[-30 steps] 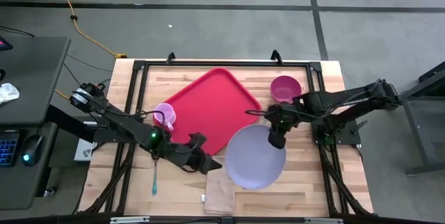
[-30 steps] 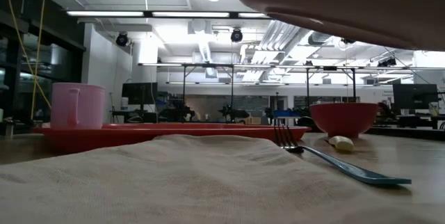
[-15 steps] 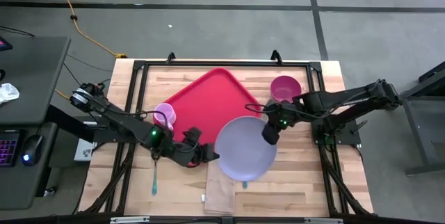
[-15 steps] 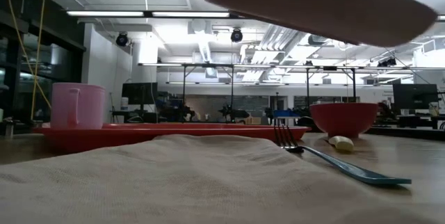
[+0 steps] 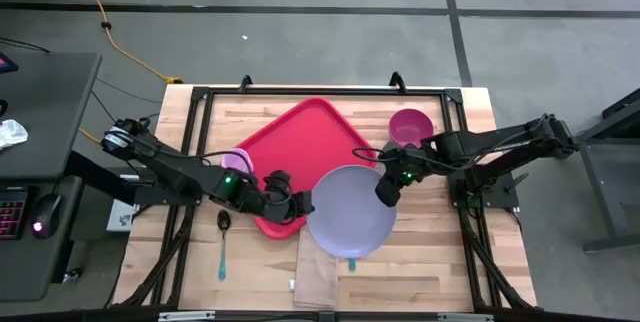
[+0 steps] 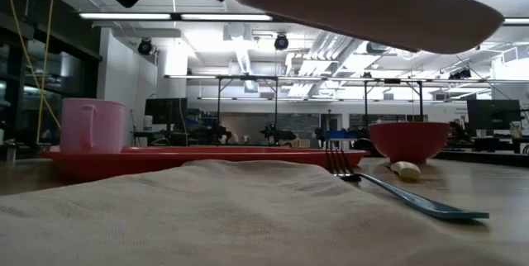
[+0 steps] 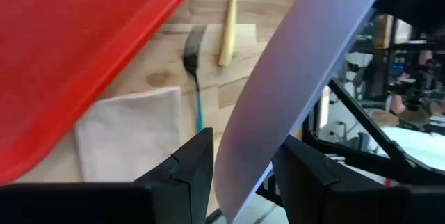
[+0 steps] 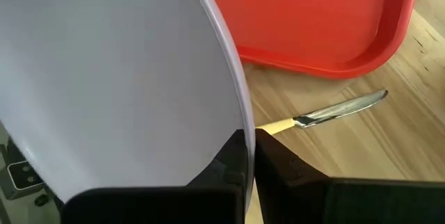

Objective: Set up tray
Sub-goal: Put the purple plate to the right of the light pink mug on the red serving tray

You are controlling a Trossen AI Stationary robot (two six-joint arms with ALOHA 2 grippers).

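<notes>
A: We log the right gripper (image 5: 383, 191) first — its fingers (image 8: 278, 165) are pinched shut on the rim of the lavender plate (image 5: 350, 211), which hangs in the air above the tabletop (image 5: 440, 252).

B: Agreed. In the right wrist view the plate's edge runs straight into the closed fingers. Left gripper (image 5: 300, 203)?

A: Its fingers (image 7: 191, 165) stand wide, one on either side of the plate's opposite edge. We cannot tell whether they touch it.

B: And the tray (image 5: 300, 152)?

A: Flat on the tabletop, turned corner-on to the tabletop's edges, its near corner just beside the left fingers; the plate overlaps the tray's near right side from above. The pink cup (image 5: 236, 165) stands at the tray's edge behind the left fingers.

B: Below the plate we note a beige cloth (image 5: 320, 280) with a blue fork (image 7: 196, 78) alongside it, and a knife (image 8: 327, 115) with a pale handle on the bare wood just past the right fingers.

A: A blue spoon (image 5: 222, 245) lies well off to the outer side of the left fingers — the magenta bowl (image 5: 410, 127) sits beyond the right fingers, off the tray.
</notes>
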